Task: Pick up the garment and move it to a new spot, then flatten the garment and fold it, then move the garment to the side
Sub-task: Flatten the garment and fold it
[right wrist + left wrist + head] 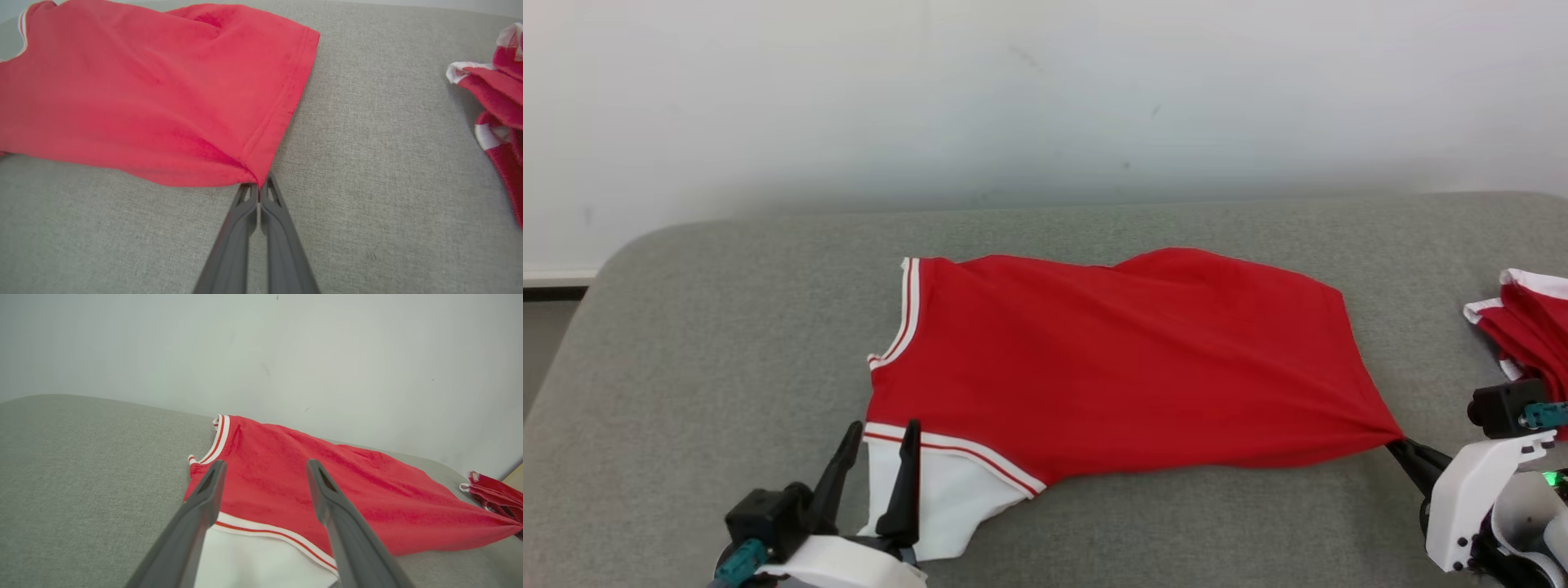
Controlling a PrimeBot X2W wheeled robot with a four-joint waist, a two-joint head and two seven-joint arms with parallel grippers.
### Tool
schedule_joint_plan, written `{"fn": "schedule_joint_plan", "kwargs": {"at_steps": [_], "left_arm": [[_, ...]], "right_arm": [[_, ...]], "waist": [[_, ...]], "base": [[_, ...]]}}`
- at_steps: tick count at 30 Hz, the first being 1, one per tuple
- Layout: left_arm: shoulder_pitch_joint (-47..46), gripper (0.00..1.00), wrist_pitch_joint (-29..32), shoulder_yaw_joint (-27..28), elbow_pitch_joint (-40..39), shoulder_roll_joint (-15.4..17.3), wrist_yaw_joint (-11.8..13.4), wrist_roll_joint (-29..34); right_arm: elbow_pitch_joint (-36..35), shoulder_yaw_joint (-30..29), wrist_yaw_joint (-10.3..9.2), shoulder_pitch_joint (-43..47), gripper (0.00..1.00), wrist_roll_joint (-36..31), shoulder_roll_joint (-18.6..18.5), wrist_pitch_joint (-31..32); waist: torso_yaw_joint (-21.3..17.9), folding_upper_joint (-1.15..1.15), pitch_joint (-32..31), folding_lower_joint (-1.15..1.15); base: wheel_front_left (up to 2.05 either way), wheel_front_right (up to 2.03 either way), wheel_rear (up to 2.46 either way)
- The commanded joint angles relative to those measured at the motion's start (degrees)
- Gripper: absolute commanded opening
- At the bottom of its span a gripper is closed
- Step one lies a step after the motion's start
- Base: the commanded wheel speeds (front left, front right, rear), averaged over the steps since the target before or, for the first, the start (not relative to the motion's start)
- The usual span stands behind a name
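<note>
We see the red garment (1127,359) spread across the middle of the grey worktop (727,327), its long axis running from 9 to 3 o'clock. It is not fully flat: soft creases fan across the cloth towards its corner at 4 o'clock. The white-and-red striped trim (907,310) runs along its 9 o'clock end. At 7 o'clock a white panel (939,498) lies below a second striped band.

Our left fingers (900,482) rise from 7 o'clock in the head view, spread wide with nothing between them. One stands over the white panel and the other over the bare worktop just beside the garment's edge. We cannot tell whether either tip touches the cloth. In the left wrist view they straddle the near striped band, pointing towards 12 o'clock.

Our right fingers (241,228) are pressed together, pinching the garment's hemmed corner. In the head view that corner sits at 4 o'clock, drawn to a point. In the right wrist view the hem runs from the pinch up towards 1 o'clock, and the red cloth spreads out towards 10 o'clock.

A second red-and-white garment (1531,318) lies bunched at 3 o'clock, well apart from the first. A pale wall (1013,98) stands at 12 o'clock.
</note>
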Motion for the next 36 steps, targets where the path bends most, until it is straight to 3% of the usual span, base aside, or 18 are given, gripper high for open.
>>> {"fn": "schedule_joint_plan", "kwargs": {"at_steps": [1, 8, 12, 13, 14, 15, 22, 29, 36], "left_arm": [[0.54, 1.0, -0.06, 0.34, -0.03, -0.01, -0.06, 0.71], [0.37, 1.0, -0.05, 1.1, 0.36, -0.49, -0.57, 1.4], [0.25, 1.0, -0.05, 1.04, 1.1, -0.78, -0.83, 1.74], [0.09, 1.0, -0.05, 0.99, 1.34, -0.85, -0.97, 1.81], [-0.14, 1.0, -0.05, 0.91, 1.53, -0.92, -1.1, 1.9], [-0.37, 1.0, -0.05, 0.81, 1.73, -0.96, -1.28, 1.96], [-0.75, 1.0, -0.05, 1.26, 2.39, -0.68, -1.49, 2.32], [-2.86, 1.0, 0.54, 1.41, 1.87, 1.14, -2.0, 2.76], [-9.89, 1.0, 8.7, 1.4, 1.6, 6.14, -3.79, 1.52]], "right_arm": [[-1.25, -0.03, -0.01, 1.15, 0.0, 0.82, -1.17, 0.82], [-11.74, -3.1, -0.02, 6.62, 0.0, 4.06, -8.55, 10.17], [-13.62, -7.04, -0.03, 10.41, 0.0, 3.1, -8.99, 12.92], [-13.26, -8.27, -0.03, 10.89, 0.12, 2.12, -8.48, 12.52], [-12.87, -9.38, -0.04, 11.34, 0.84, 1.22, -7.72, 11.93], [-12.25, -10.51, -0.04, 11.84, 1.0, 0.29, -6.7, 11.57], [-12.0, -19.23, -0.04, 14.61, 1.0, -4.88, -0.44, 6.5], [-18.66, -27.74, -0.05, 18.12, 1.0, -12.52, 7.81, -4.32], [-22.48, -30.84, -0.05, 21.12, 1.0, -18.19, 15.79, -10.5]], "waist": [[-1.75, 0.0, -0.06, 0.0], [-3.6, 0.0, 0.43, 0.0], [-3.63, 0.0, 0.69, 0.0], [-3.51, 0.0, 0.75, 0.0], [-3.36, 0.0, 0.82, 0.0], [-3.16, 0.0, 0.87, 0.0], [-2.08, 0.0, 0.29, 0.0], [-3.34, 0.0, -0.18, 0.0], [-6.4, 0.0, 1.31, 0.0]], "base": [[0.0, 0.0, 0.0], [0.0, 0.0, 0.0], [0.0, 0.0, 0.0], [0.0, 0.0, 0.0], [0.0, 0.0, 0.0], [0.0, 0.0, 0.0], [0.0, 0.0, 0.0], [0.0, 0.0, 0.0], [0.0, 0.0, 0.0]]}}
